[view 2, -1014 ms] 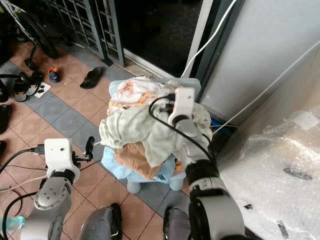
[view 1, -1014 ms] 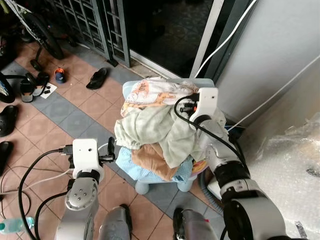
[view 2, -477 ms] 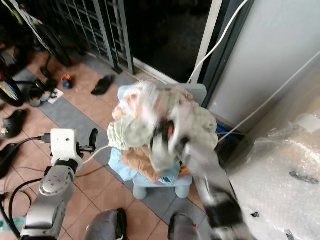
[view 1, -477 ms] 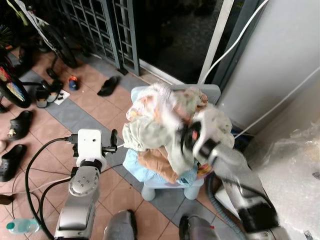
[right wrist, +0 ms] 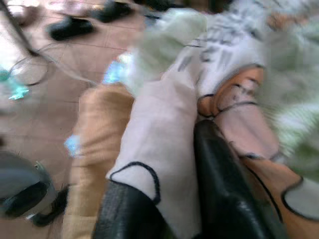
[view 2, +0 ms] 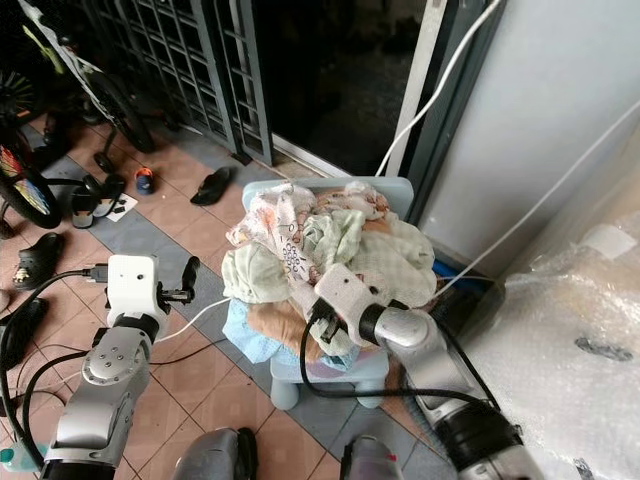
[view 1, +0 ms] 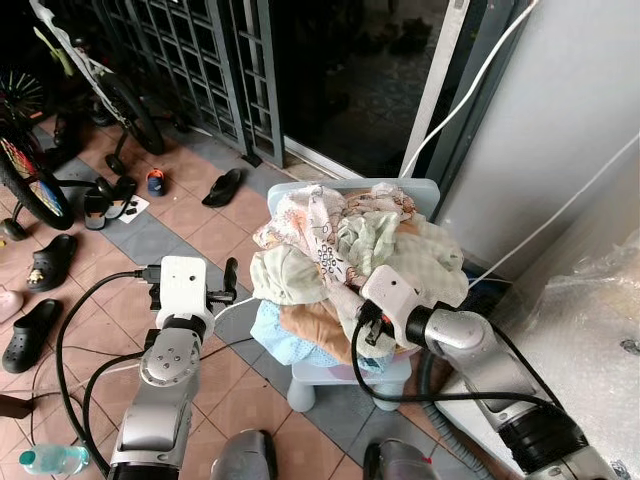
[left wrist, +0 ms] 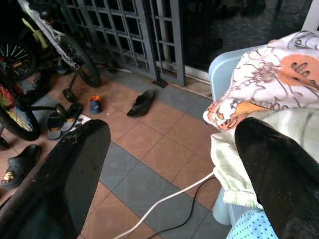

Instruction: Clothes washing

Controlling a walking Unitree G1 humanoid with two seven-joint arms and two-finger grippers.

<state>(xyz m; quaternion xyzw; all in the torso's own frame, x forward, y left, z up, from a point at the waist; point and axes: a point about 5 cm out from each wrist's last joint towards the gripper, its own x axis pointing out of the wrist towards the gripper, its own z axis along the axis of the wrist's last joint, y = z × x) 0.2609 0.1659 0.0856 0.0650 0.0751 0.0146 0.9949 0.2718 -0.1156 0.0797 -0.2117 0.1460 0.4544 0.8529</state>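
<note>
right gripper clamped on cloth in the laundry pile

clothes pile (view 1: 350,265) sits heaped on a light blue plastic stool (view 1: 330,375) on the tiled floor (view 1: 190,230), just in front of the dark doorway (view 1: 350,90). right gripper (right wrist: 169,199) is at the near side of the pile, fingers (right wrist: 224,194) pinched on a white patterned cloth (right wrist: 159,144). left gripper (left wrist: 169,174) hovers left of the pile, fingers (left wrist: 60,179) spread wide, holding nothing. white cable (left wrist: 164,196) runs across the floor under it. sandals (view 1: 225,187) and a bicycle (view 1: 60,120) lie far left.
</note>
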